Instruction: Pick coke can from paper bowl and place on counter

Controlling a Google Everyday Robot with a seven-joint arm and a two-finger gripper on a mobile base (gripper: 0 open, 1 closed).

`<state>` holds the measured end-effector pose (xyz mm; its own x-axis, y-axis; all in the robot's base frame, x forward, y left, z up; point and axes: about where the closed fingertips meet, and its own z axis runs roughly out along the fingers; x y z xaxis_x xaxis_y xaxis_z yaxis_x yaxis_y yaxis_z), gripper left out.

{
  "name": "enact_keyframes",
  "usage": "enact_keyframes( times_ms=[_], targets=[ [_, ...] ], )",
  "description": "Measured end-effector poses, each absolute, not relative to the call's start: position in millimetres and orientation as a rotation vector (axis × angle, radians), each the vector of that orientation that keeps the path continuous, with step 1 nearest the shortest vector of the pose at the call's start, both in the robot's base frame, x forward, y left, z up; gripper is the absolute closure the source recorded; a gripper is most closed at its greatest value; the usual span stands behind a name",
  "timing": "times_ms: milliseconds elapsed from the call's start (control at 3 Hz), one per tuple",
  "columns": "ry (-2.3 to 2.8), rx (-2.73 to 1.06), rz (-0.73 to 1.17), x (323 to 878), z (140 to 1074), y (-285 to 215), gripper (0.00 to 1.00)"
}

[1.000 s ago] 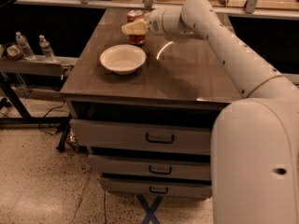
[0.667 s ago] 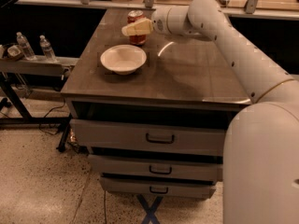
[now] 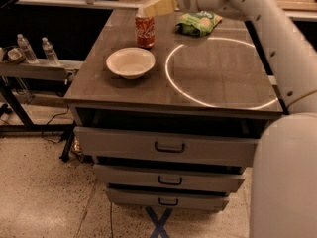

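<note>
While tool [image 3: 157,6] hangs above, coke can [image 3: 144,29] upright.

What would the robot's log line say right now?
coke can: upright on counter, behind paper bowl | paper bowl: empty | gripper: close above coke can

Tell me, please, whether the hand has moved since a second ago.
Yes. The hand has shifted up and right in the view, away from the paper bowl; the coke can stands on the counter.
</note>
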<state>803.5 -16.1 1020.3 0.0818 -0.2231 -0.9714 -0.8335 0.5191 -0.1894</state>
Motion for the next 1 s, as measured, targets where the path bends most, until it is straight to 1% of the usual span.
enact_keyframes(
  times_ms=[333, 667, 1000],
  targets=[
    [1.324, -1.057, 0.475, 768.6, 1091.6, -52.5, 0.00],
    [1.240, -1.041, 0.286, 731.6, 1149.0, -100.5, 0.00],
    [1.242, -1.012, 0.267, 733.7, 1150.0, -106.8, 0.00]
  ],
)
